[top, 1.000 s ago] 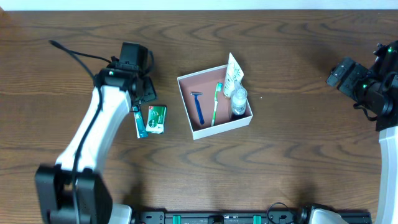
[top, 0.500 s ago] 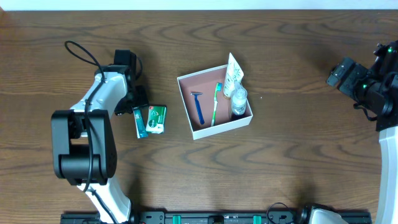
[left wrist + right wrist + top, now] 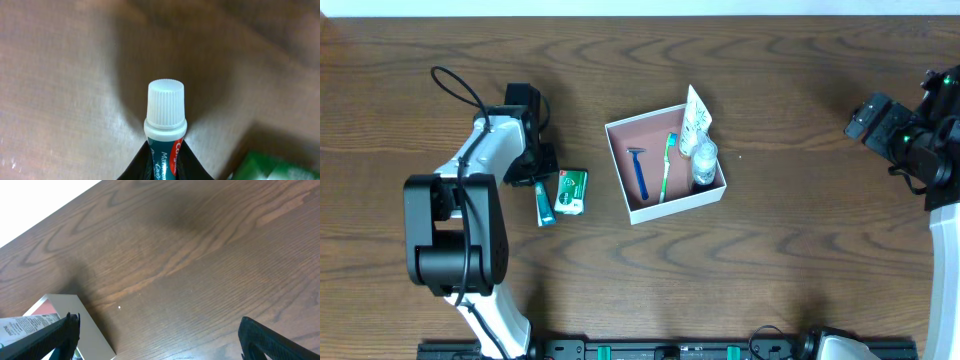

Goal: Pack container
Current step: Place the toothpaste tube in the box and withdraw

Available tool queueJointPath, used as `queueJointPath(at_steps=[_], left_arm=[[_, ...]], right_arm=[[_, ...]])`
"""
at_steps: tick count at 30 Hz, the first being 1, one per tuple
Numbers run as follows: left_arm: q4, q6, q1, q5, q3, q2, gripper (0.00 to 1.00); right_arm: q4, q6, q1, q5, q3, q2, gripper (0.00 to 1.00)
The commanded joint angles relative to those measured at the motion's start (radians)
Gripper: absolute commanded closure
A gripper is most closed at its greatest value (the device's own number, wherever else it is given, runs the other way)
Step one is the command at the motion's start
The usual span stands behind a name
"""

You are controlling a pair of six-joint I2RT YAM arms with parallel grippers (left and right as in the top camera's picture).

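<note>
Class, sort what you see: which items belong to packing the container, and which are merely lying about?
Job: container; razor, toothbrush, white tube and small bottle inside it; toothpaste tube, green packet outside.
Lying about: black rail at the near edge.

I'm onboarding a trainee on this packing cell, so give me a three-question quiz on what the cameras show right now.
1. True or false: the blue plastic razor lies inside the square white-walled container.
2. Multiple choice: the left gripper is shut on A) the green toothbrush, B) the teal toothpaste tube with the white ribbed cap, C) the green-and-white packet.
3. Fill in: the right gripper is ____ (open or shut).
Key: 1 true; 2 B; 3 open.
</note>
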Motion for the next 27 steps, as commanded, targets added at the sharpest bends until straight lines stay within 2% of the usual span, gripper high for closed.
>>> queueJointPath(at_steps=[1, 5, 7, 13, 19, 27], left_arm=[[-0.045, 0.008, 0.002, 0.007, 0.04, -0.107, 0.88], [-0.073, -0.002, -0.022, 0.111, 0.056, -0.26, 0.89], [-0.07, -0.044, -0.058, 0.167, 0.056, -0.353, 0.89], [0.024, -0.145, -0.254, 0.174, 0.056, -0.507, 0.89], [0.141, -0.297, -0.444, 0.018, 0.043, -0.445, 0.88], [0.235, -0.419, -0.509, -0.07, 0.038, -0.222, 0.88]], right_arm=[[-0.001, 0.008, -0.006, -0.003, 0.005, 0.003, 0.01], [-0.001, 0.008, -0.006, -0.004, 0.005, 0.003, 0.01], [-0.001, 0.008, -0.006, -0.004, 0.005, 0.003, 0.01], [-0.001, 0.009, -0.006, -0.004, 0.005, 0.003, 0.01], [-0.001, 0.008, -0.006, -0.004, 0.005, 0.003, 0.01], [-0.001, 0.008, -0.006, -0.004, 0.005, 0.005, 0.01]])
